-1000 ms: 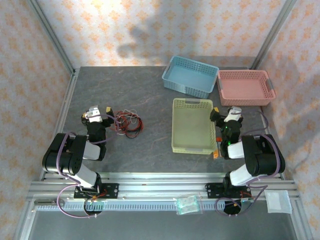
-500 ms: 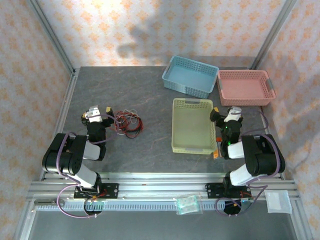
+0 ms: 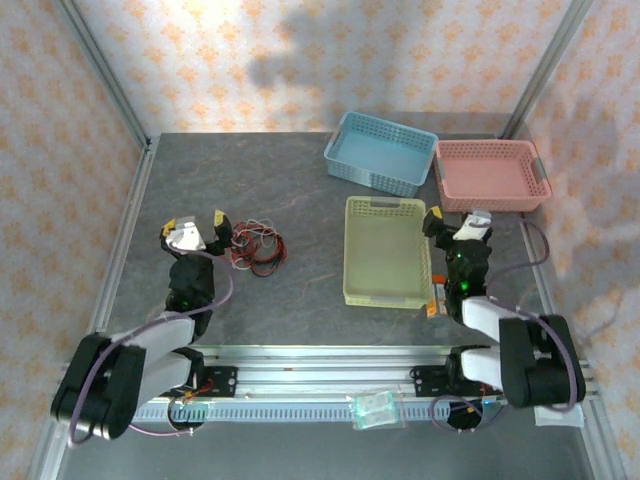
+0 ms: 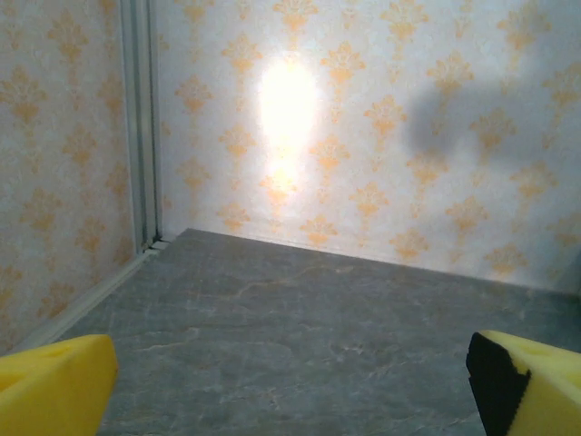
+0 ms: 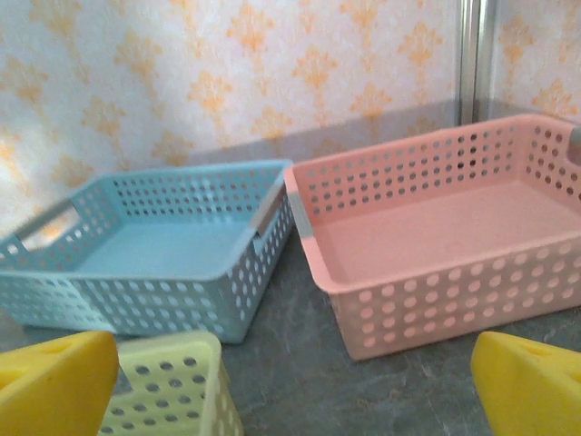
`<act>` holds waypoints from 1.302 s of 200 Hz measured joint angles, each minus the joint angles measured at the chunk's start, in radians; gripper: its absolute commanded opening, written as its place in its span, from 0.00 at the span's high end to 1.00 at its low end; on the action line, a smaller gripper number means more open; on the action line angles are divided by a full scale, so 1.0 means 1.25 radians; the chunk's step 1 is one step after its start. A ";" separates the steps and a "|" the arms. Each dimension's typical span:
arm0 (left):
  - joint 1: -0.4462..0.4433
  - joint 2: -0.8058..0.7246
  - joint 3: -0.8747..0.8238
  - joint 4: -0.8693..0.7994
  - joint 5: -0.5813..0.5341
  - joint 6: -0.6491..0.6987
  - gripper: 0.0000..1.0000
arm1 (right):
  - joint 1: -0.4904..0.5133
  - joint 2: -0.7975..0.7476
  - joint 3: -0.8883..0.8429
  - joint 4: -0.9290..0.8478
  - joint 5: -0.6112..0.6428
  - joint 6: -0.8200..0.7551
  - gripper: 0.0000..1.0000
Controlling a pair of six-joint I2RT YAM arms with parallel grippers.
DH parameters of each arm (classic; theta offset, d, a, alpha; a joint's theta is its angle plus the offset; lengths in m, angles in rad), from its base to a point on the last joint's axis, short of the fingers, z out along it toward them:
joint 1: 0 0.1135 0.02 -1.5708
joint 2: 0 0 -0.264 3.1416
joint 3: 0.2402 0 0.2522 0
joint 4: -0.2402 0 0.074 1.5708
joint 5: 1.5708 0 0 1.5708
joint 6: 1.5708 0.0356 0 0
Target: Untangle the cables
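**Item 1. Left gripper [image 3: 196, 226].** Jaws spread wide, nothing between them. It is aimed roughly level toward the back wall [image 4: 363, 136], and its yellow pads [image 4: 50, 386] sit far apart at the lower corners of the wrist view.

**Item 2. The cables [image 3: 256, 247].** One loose heap of red and black loops, with a paler strand near its far side. It lies on the table [image 3: 300, 190] just to the right of the left gripper and touches neither arm. From overhead the strands are too fine to tell which crosses over which.

**Item 3. Right gripper [image 3: 457, 222].** Likewise released and empty, at the right edge of the yellow basket [image 3: 384, 250]. It faces the blue basket [image 5: 154, 241] and the pink basket [image 5: 436, 227], well apart from the heap.

**Handling note.** The step in hand appears to be the first approach.
- Tip the left gripper down and across to an outer loop at the heap's edge.
- Pinch a single strand there, not the middle, so that lifting draws it free rather than tightening the tangle.
- The right arm would likely need to cross past the yellow basket to hold the remainder.
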 measured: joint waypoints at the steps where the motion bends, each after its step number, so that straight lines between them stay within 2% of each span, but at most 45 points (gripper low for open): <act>1: -0.001 -0.006 0.005 -0.012 0.000 -0.004 0.01 | 0.000 -0.006 0.001 -0.006 0.001 0.002 0.00; 18: -0.002 -0.055 0.054 -0.122 -0.008 -0.059 0.01 | 0.000 -0.067 0.018 -0.062 0.004 0.029 0.00; 33: -0.002 -0.084 0.104 -0.236 -0.031 -0.148 0.00 | 0.000 -0.106 0.047 -0.124 0.007 0.061 0.00; 64: -0.002 -0.077 0.217 -0.487 -0.050 -0.336 0.01 | 0.000 -0.131 0.140 -0.303 0.043 0.168 0.00; 85: -0.002 -0.030 0.276 -0.601 0.006 -0.417 0.01 | 0.000 -0.103 0.236 -0.475 0.085 0.265 0.00; 107: -0.018 0.022 0.306 -0.675 0.078 -0.466 0.01 | 0.000 -0.045 0.322 -0.609 0.073 0.315 0.00; 147: -0.130 0.101 0.376 -0.755 0.140 -0.475 0.01 | 0.014 0.050 0.415 -0.798 -0.013 0.338 0.00; 189: -0.252 0.224 0.510 -0.770 0.158 -0.462 0.01 | 0.122 0.166 0.527 -0.947 -0.041 0.338 0.03; 226: -0.289 0.323 0.562 -0.756 0.194 -0.470 0.01 | 0.255 0.236 0.609 -1.027 -0.026 0.351 0.12; 260: -0.290 0.339 0.561 -0.738 0.199 -0.502 0.01 | 0.353 0.288 0.670 -1.074 0.005 0.381 0.18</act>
